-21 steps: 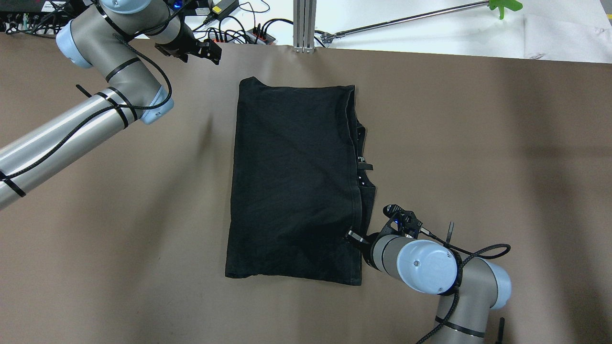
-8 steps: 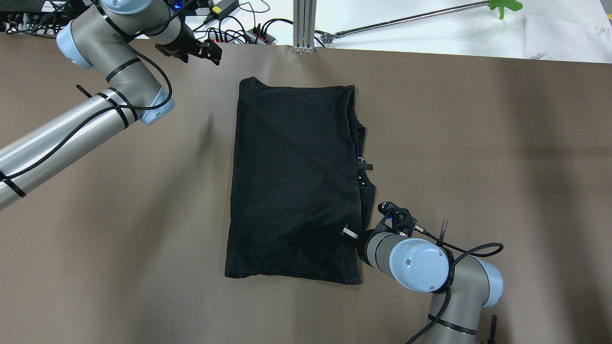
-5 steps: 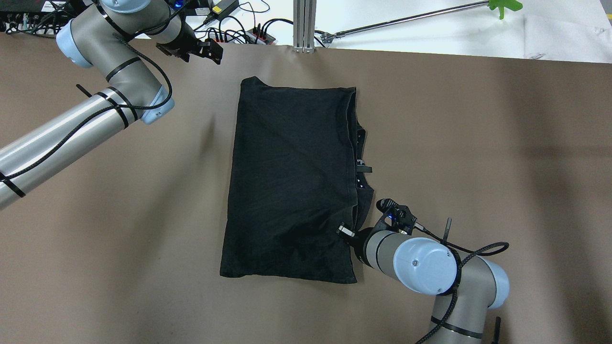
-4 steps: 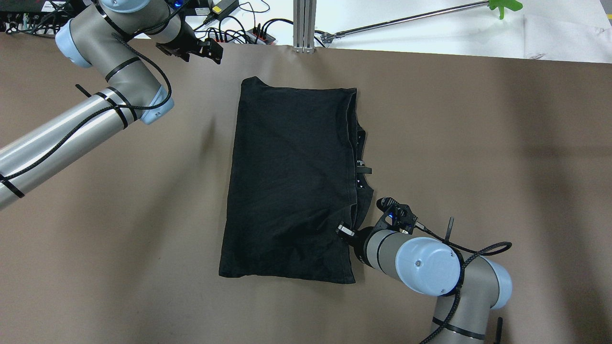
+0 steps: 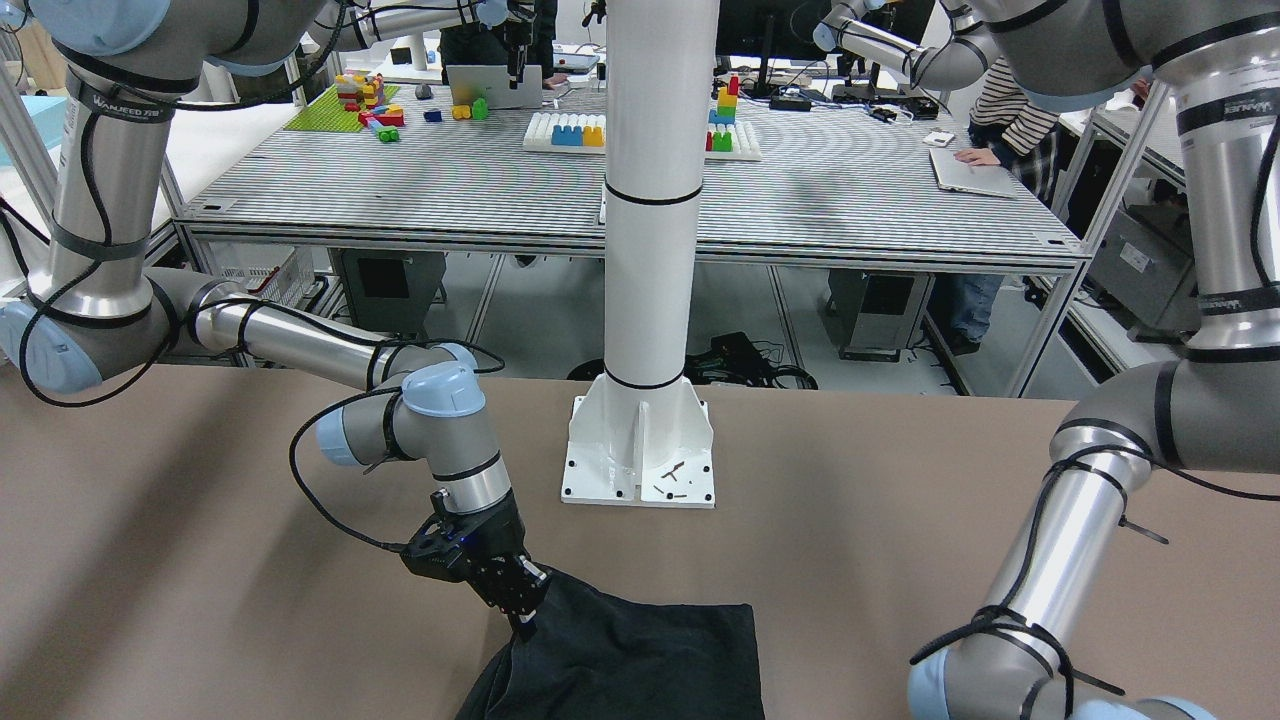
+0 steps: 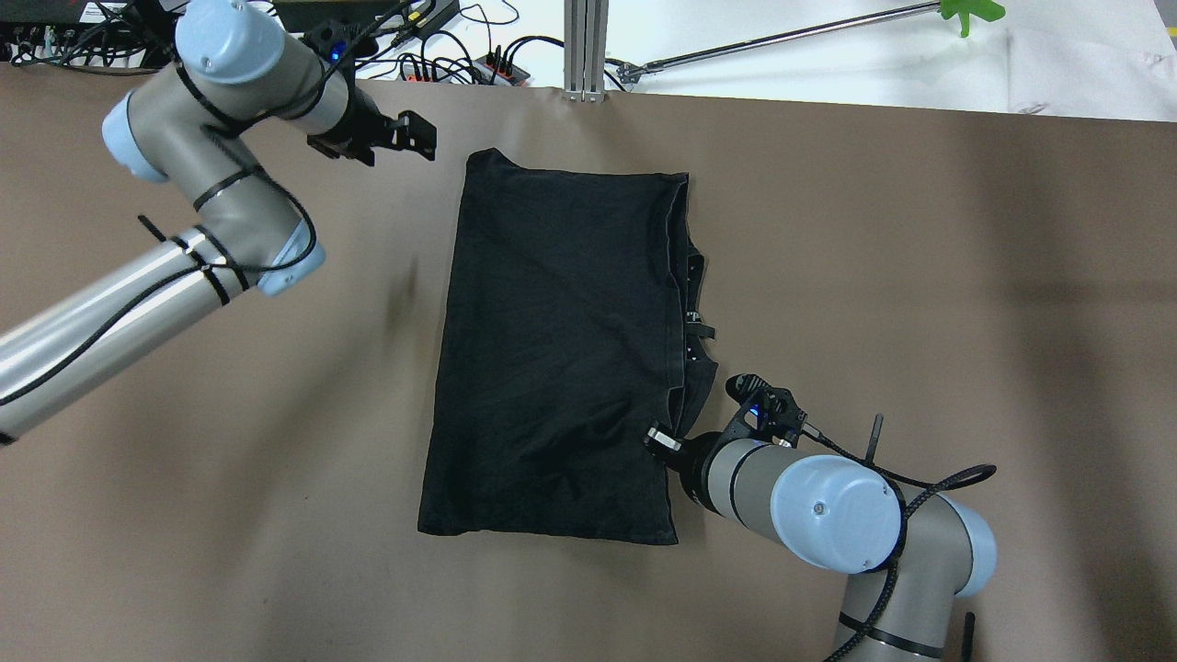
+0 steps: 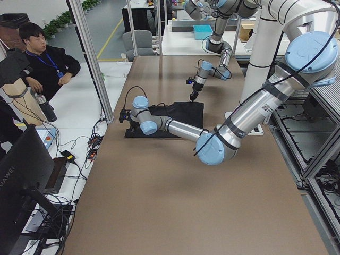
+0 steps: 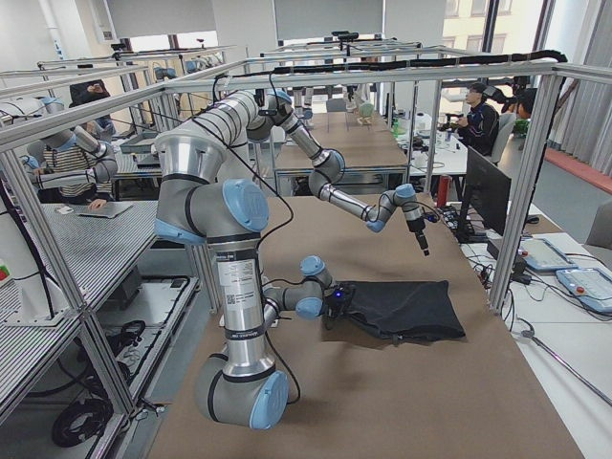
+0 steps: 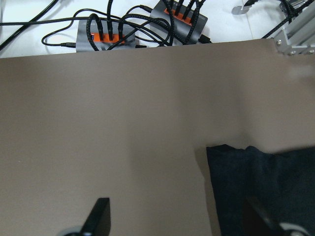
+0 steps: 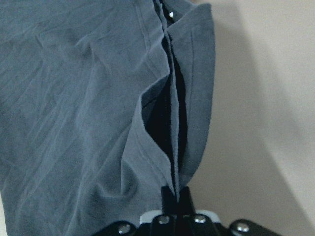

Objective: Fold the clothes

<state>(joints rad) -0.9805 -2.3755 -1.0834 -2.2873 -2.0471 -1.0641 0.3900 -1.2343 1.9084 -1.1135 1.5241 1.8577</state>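
The clothes (image 6: 561, 340) are one black garment lying flat in the middle of the brown table (image 6: 919, 276), folded into a tall rectangle with layered edges along its right side. My right gripper (image 6: 658, 440) is shut on those layered edges near the near-right corner; the right wrist view shows the fingertips (image 10: 172, 196) pinching the fabric (image 10: 74, 98). My left gripper (image 6: 423, 138) hovers open just left of the far-left corner. In the left wrist view its fingers (image 9: 98, 219) stand wide apart, with that corner (image 9: 266, 191) ahead of them. The garment (image 5: 630, 660) also shows at the bottom of the front-facing view.
A white pillar on a base plate (image 5: 640, 450) stands at the robot's side of the table. Power strips with cables (image 6: 497, 69) and a metal post (image 6: 585, 51) lie past the table's far edge. People sit at desks beyond the table's long sides.
The left arm has swung down and right, bringing its gripper closer to the far-left corner. The right gripper has dragged the near part of the garment slightly left.
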